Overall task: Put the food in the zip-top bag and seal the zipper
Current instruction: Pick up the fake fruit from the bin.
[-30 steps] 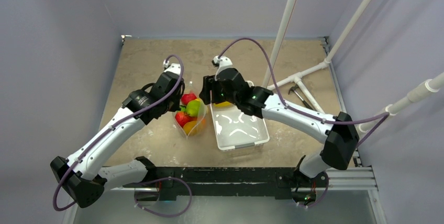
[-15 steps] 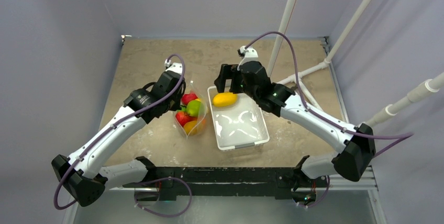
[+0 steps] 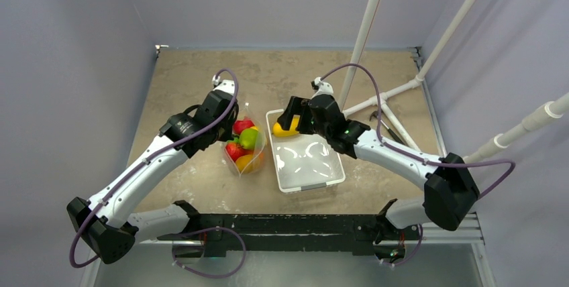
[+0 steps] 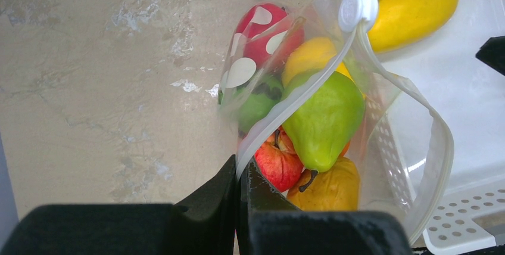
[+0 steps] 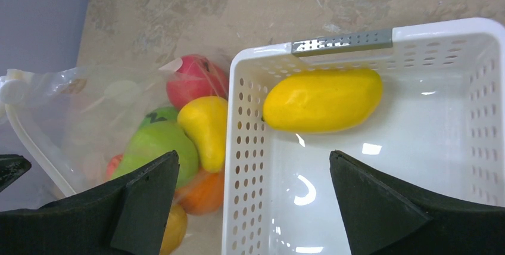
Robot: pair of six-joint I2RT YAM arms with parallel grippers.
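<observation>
The bag (image 4: 262, 58) beside the tray (image 5: 245, 124) is pinched open by the left gripper (image 4: 241, 207); the right gripper (image 5: 250, 168) is spread over the tray's fruit (image 5: 322, 100).

One bag (image 4: 253, 73) holds two red fruits (image 4: 279, 165), two green fruits (image 4: 324, 118) and at least two yellow fruits (image 4: 309, 55). Ahead of the right jaws, one tray (image 5: 241, 148) holds one long yellow fruit (image 5: 323, 100).

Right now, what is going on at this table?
The left gripper pinches the rim of the zip-top bag, holding its mouth open; most of the food lies inside. The right gripper hangs open over the yellow fruit, the only one in the white tray. The bag is not yet sealed.
</observation>
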